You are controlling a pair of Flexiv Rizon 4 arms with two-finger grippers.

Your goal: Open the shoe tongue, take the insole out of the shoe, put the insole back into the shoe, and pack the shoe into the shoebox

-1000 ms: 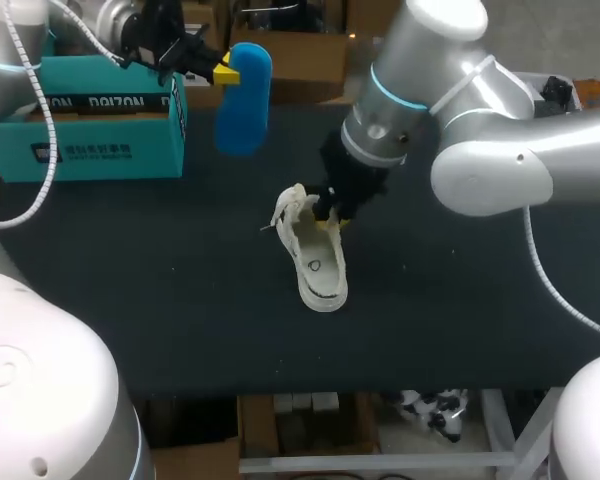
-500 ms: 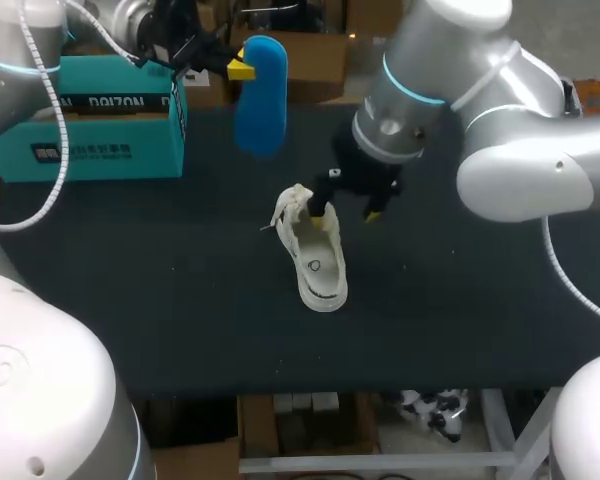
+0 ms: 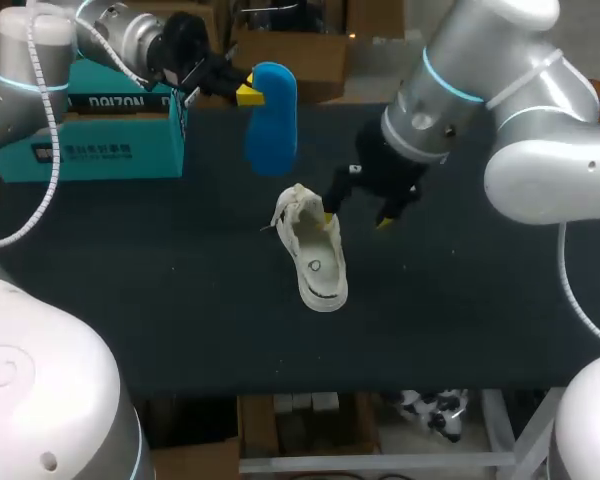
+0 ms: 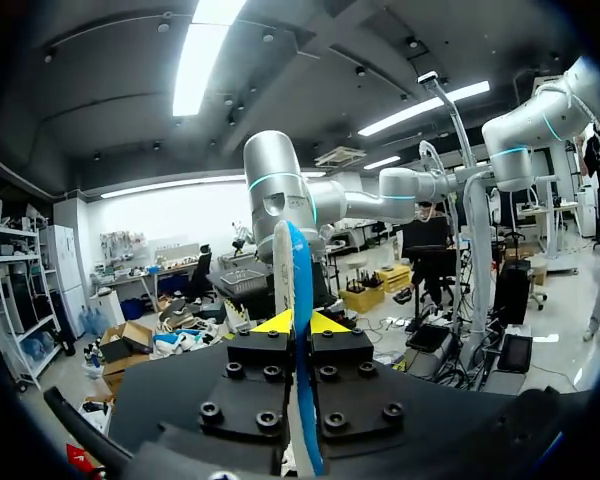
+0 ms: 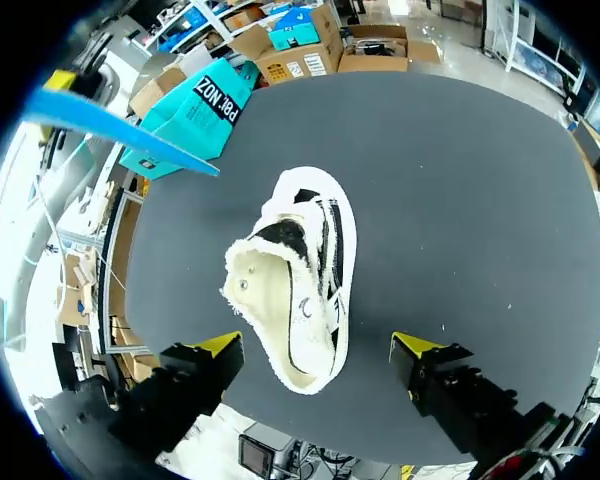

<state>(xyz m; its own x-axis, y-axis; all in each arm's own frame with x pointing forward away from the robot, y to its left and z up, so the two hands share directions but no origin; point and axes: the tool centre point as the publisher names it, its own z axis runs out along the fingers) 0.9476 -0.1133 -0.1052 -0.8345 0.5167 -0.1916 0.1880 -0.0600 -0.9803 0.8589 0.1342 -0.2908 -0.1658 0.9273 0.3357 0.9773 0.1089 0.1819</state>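
Presently the insole point(image 3: 272, 118) is off the worktop point(image 3: 160, 290), held in the air by the left fingers point(image 3: 248, 93), which are closed on one edge near its end; in the left wrist view it stands edge-on between the left fingers point(image 4: 265, 322) as a thin blue strip point(image 4: 296, 270). It is judged light, thin and flexible, liable to bend or fold if pushed end-on, so the present hold near one end suits feeding the free end into the shoe first. The shoe point(image 3: 312, 252) lies on the worktop near its middle, opening upward, well apart from the teal shoebox point(image 3: 90, 135) at the far left. The right fingers point(image 3: 328, 214) are spread wide and hold nothing; in the right wrist view they stand point(image 5: 220, 347) either side of the shoe's near end point(image 5: 295, 285), above it and, as far as can be seen, not touching. The shoe looks soft, fleece-lined and light: it would probably slide or collapse under pressure, so bracing at the firmer heel or sole wall is advised, not the loose upper.
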